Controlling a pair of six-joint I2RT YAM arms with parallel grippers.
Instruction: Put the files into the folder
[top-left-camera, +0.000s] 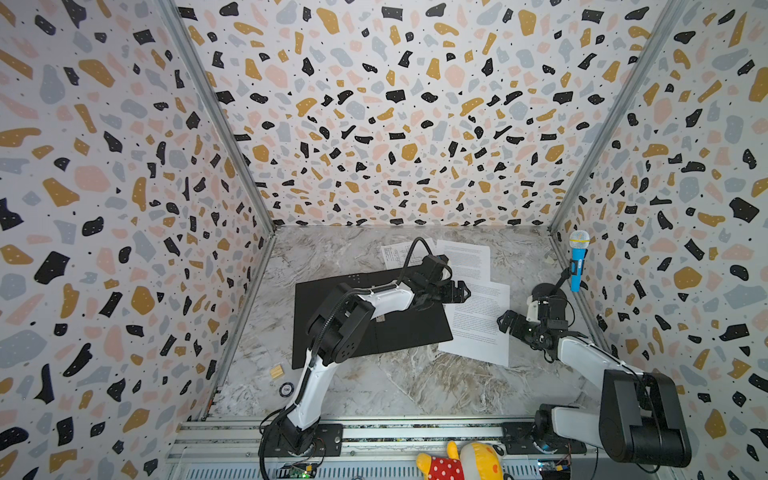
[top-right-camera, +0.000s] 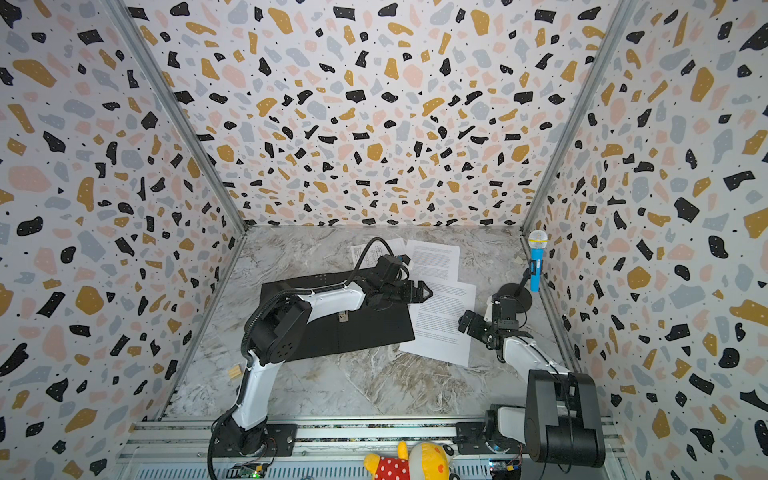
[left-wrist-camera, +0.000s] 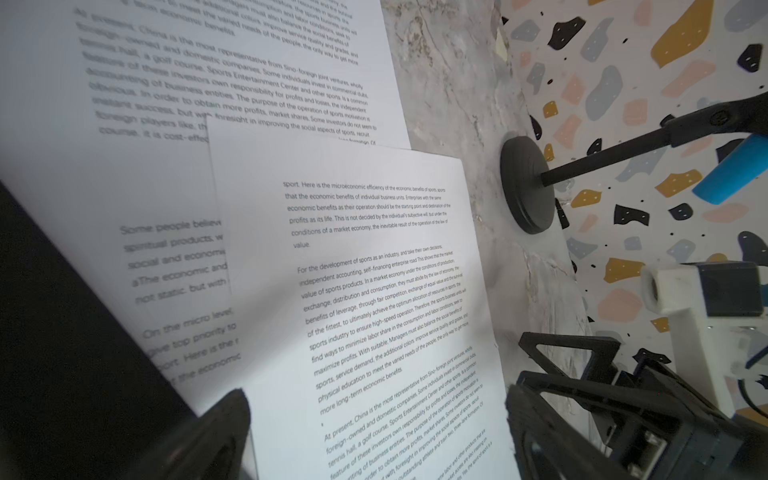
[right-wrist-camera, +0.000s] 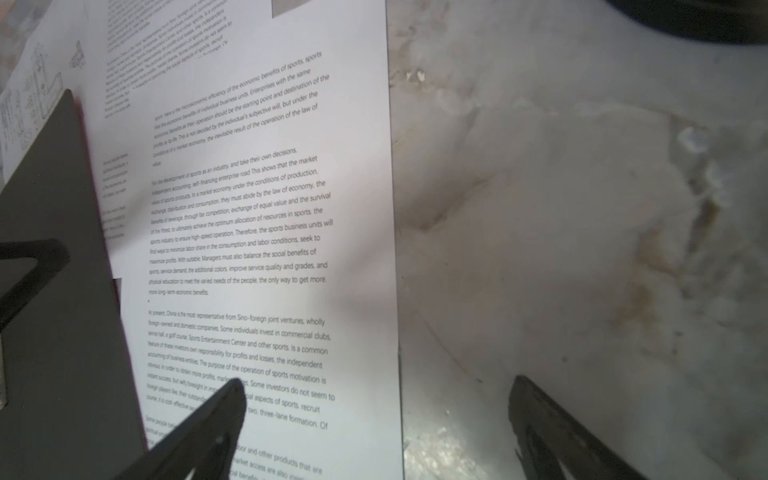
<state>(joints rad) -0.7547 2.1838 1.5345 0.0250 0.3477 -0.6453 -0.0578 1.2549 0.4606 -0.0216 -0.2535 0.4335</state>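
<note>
Folder (top-left-camera: 407, 332) lies open, black side up, on the marble worktop (top-left-camera: 395, 386). The sheets sit beside it: drawing sheet (top-left-camera: 395, 253) at its 12 o'clock, far text sheet (top-left-camera: 469, 257) at 1, near text sheet (top-left-camera: 478, 328) at 3, overlapping the far one. Left pincer (top-left-camera: 464, 293) hangs released over the folder's 2 o'clock corner. Right pincer (top-left-camera: 505, 322) is spread wide too, empty, over the near text sheet. A toy microphone (top-left-camera: 578, 259) on its stand crowds the right arm at 3 o'clock, and a wooden block (top-left-camera: 276, 371) sits at the folder's 7.

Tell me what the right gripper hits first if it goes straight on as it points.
The right gripper would probably meet the nearest printed sheet near its edge; its open jaws straddle that edge. Height is unclear.
</note>
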